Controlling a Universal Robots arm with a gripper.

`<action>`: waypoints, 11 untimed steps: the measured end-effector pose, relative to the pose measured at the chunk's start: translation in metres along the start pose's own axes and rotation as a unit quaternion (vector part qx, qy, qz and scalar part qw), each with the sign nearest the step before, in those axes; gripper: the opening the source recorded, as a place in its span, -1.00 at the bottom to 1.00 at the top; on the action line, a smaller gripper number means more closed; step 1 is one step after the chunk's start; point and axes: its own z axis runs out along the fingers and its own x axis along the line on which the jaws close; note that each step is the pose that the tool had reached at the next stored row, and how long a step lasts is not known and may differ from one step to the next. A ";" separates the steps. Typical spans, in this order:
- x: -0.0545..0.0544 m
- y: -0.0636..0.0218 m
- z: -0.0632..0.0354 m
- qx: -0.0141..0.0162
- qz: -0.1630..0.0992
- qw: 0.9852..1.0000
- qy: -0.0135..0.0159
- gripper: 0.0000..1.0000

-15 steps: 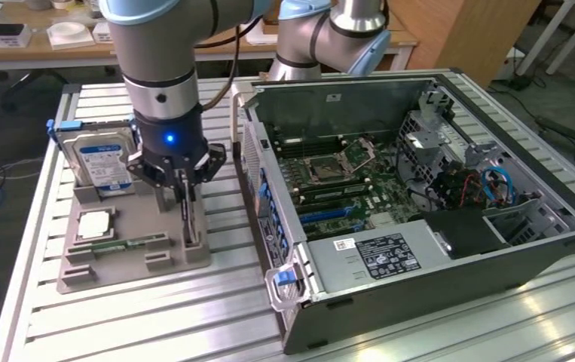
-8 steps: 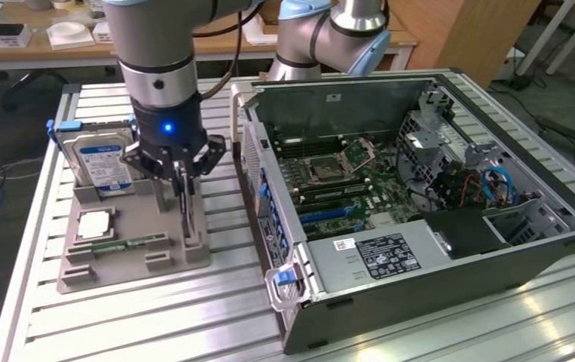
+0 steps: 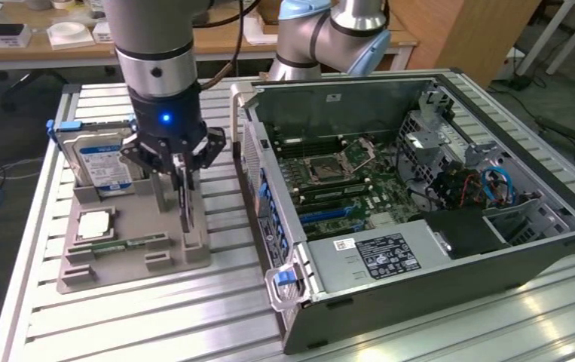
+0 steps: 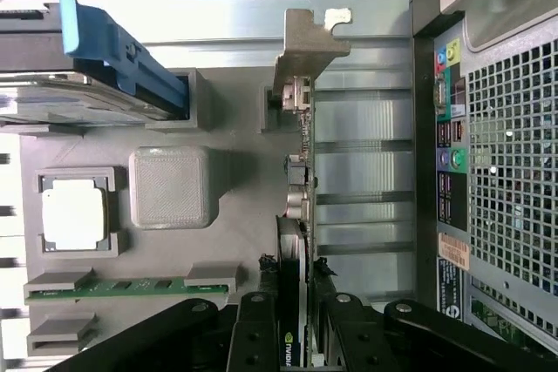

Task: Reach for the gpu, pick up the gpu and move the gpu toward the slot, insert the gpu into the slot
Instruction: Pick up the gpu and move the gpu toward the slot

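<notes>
The gpu [image 3: 185, 205] is a thin dark card held on edge just above a grey holder tray [image 3: 126, 264], at the exterior view's left of the open computer case [image 3: 418, 249]. My gripper [image 3: 181, 175] hangs straight above it, with its fingers shut on the card's upper edge. In the wrist view the gpu [image 4: 296, 172] runs between the black fingers [image 4: 257, 320] of my gripper [image 4: 294, 337], and its metal bracket [image 4: 305, 41] is at the far end. The slot [image 3: 328, 213] is a long blue strip on the motherboard inside the case.
On the tray are a silver hard drive with a blue label [image 3: 101, 162], a square processor [image 3: 93, 225] and a green memory stick [image 3: 131, 243]. The case's rear wall [image 4: 497, 172] stands close beside the card. A second arm [image 3: 328, 38] stands behind the case.
</notes>
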 end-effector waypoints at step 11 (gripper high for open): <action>-0.001 0.0015 -0.0439 0.000 0.000 1.000 0.000 -0.47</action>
